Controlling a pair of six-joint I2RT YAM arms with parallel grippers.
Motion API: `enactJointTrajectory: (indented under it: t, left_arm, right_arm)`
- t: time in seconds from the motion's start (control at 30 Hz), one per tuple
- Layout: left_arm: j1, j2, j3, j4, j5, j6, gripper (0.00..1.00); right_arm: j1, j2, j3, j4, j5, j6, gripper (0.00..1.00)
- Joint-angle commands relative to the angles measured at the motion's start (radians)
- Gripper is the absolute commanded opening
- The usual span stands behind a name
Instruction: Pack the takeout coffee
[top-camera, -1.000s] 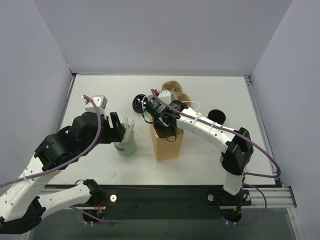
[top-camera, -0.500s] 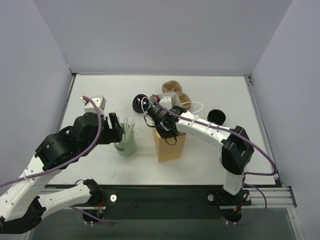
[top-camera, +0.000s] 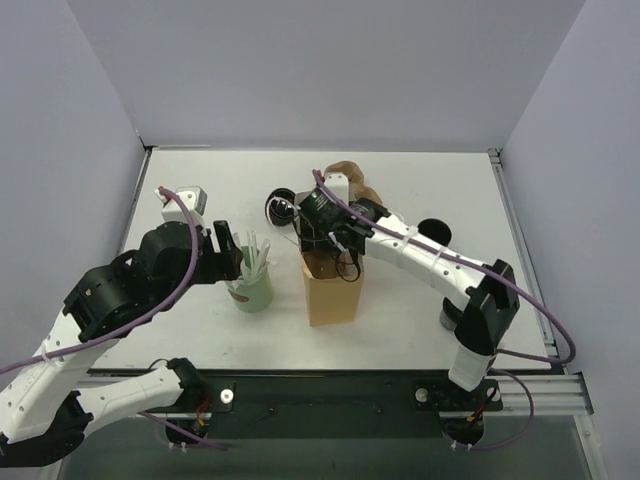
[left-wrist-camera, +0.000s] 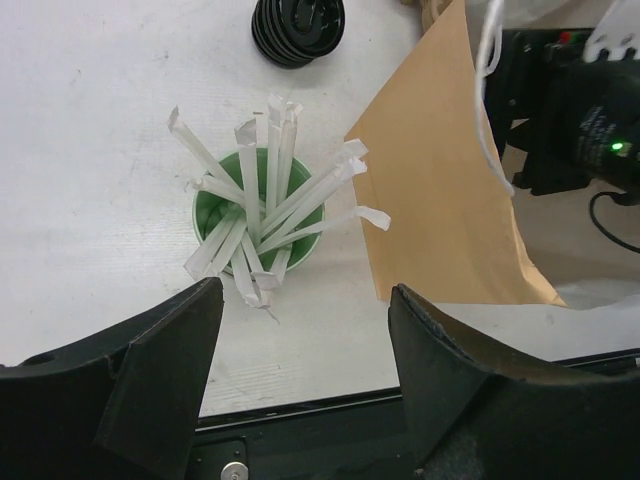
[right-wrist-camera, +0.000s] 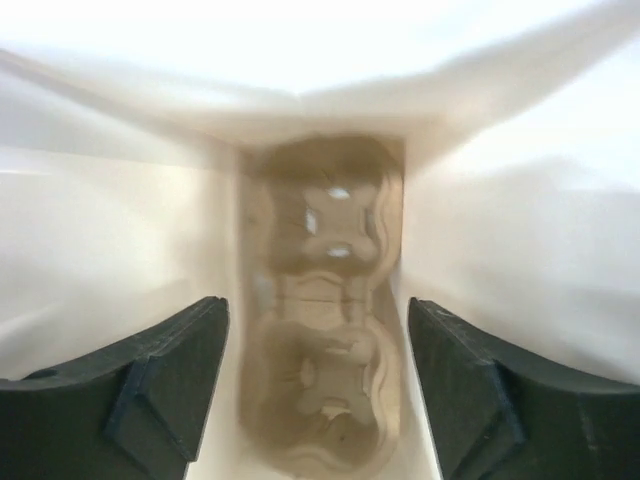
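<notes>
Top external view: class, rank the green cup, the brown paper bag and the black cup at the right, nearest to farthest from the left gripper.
1. green cup, right beside the left gripper, left of centre.
2. brown paper bag, centre.
3. black cup, far right.

A brown paper bag (top-camera: 332, 295) stands upright near the middle of the counter (top-camera: 200, 180). The right end effector (top-camera: 335, 255) points down into its open mouth. To the bag's left, the left end effector (top-camera: 232, 262) hovers by a green cup (top-camera: 254, 290) of white straws. The takeout coffee (top-camera: 434, 230) sits toward the right edge.
</notes>
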Motion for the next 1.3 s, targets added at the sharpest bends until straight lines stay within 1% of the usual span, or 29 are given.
enactJointTrajectory:
  t: [0.0,0.1,0.23,0.33,0.4,0.5,0.57,0.6,0.7,0.87,0.93,1.03,1.1,1.17,1.2,1.23,1.27]
  left_arm:
    - [0.004,0.003,0.061,0.045,-0.033,0.057,0.77]
    - [0.003,0.013,0.068,0.045,-0.034,0.072,0.77]
    - [0.006,0.019,0.077,0.052,-0.03,0.093,0.77]
    - [0.004,0.033,0.102,0.056,-0.03,0.11,0.77]
    - [0.007,0.045,0.117,0.057,-0.027,0.123,0.77]
    - [0.01,0.074,0.148,0.063,-0.016,0.139,0.77]
    - [0.012,0.097,0.151,0.103,0.004,0.168,0.77]
    - [0.015,0.106,0.153,0.124,0.01,0.181,0.77]
    - [0.029,0.172,0.206,0.167,0.016,0.189,0.77]
    - [0.058,0.273,0.304,0.192,0.064,0.216,0.77]
    - [0.096,0.324,0.372,0.194,0.116,0.224,0.77]
    - [0.134,0.406,0.49,0.175,0.171,0.242,0.77]
    - [0.145,0.444,0.536,0.161,0.196,0.264,0.77]
    - [0.162,0.497,0.61,0.132,0.21,0.297,0.76]
    - [0.167,0.513,0.639,0.117,0.211,0.308,0.77]
    - [0.168,0.537,0.681,0.09,0.207,0.317,0.76]
    - [0.171,0.545,0.702,0.076,0.205,0.328,0.76]
  right_arm:
    - [-0.004,-0.1,0.133,-0.123,-0.016,0.01,0.71]
    - [-0.013,-0.118,0.182,-0.169,-0.031,0.043,0.64]
    - [-0.019,-0.15,0.232,-0.204,-0.036,0.093,0.63]
    - [-0.031,-0.196,0.271,-0.209,-0.063,0.159,0.63]
    - [-0.028,-0.242,0.288,-0.211,-0.056,0.197,0.63]
    - [-0.033,-0.311,0.269,-0.246,-0.015,0.274,0.63]
    - [-0.027,-0.362,0.246,-0.27,0.013,0.314,0.61]
    - [-0.022,-0.377,0.216,-0.307,0.025,0.355,0.61]
    - [-0.01,-0.41,0.159,-0.387,0.05,0.389,0.6]
    - [0.012,-0.408,0.084,-0.421,-0.008,0.386,0.6]
    - [0.018,-0.399,0.053,-0.415,-0.01,0.383,0.61]
    - [0.018,-0.361,0.051,-0.358,-0.033,0.304,0.6]
    - [0.01,-0.313,0.067,-0.355,-0.054,0.249,0.57]
    - [0.001,-0.278,0.091,-0.356,-0.065,0.203,0.44]
    - [0.0,-0.273,0.097,-0.356,-0.08,0.152,0.38]
    - [-0.013,-0.272,0.102,-0.356,-0.086,0.114,0.26]
    - [-0.02,-0.275,0.107,-0.358,-0.09,0.08,0.22]
